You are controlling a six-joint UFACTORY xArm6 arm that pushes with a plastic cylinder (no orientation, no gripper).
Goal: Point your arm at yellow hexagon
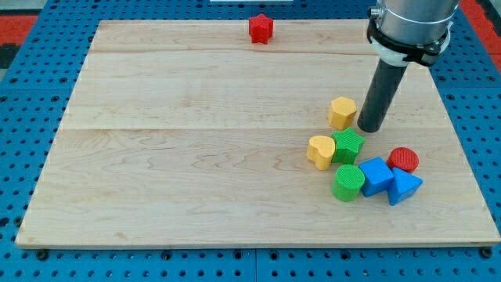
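Note:
The yellow hexagon (342,113) lies on the wooden board (196,157) at the view's right of centre. My tip (370,128) rests on the board just to the right of the yellow hexagon, a small gap from its right side. The dark rod rises from the tip toward the view's top right.
Below the hexagon is a cluster: a yellow heart (321,151), a green star (347,146), a green cylinder (348,182), a blue block (376,175), a blue triangle (404,187) and a red cylinder (403,160). A red star (261,29) sits near the top edge.

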